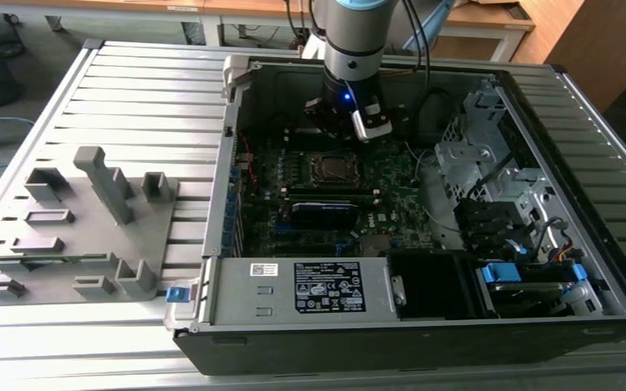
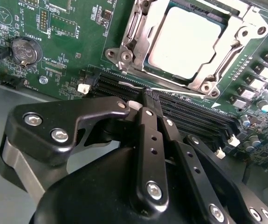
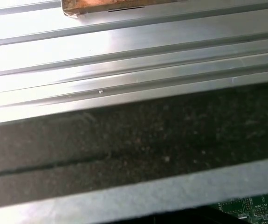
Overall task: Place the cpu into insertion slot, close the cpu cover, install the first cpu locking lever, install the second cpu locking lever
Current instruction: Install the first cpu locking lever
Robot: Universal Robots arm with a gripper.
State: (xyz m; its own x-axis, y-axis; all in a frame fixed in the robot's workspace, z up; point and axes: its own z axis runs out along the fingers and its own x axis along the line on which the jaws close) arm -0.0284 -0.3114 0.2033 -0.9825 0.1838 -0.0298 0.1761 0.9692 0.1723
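Gripper beside the seated cpu

Exterior view: gripper (image 1: 370,129) hangs just far of the insertion slot (image 1: 335,168). Second wrist view: jaws clenched, empty; cpu (image 2: 185,37) lies under the cpu cover (image 2: 133,32). A glancing push may let the locking lever (image 2: 180,91) spring loose.

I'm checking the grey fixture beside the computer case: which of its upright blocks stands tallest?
The narrow grey slab near the grey fixture plate's middle; it rises well above the stubby grey post beside it.
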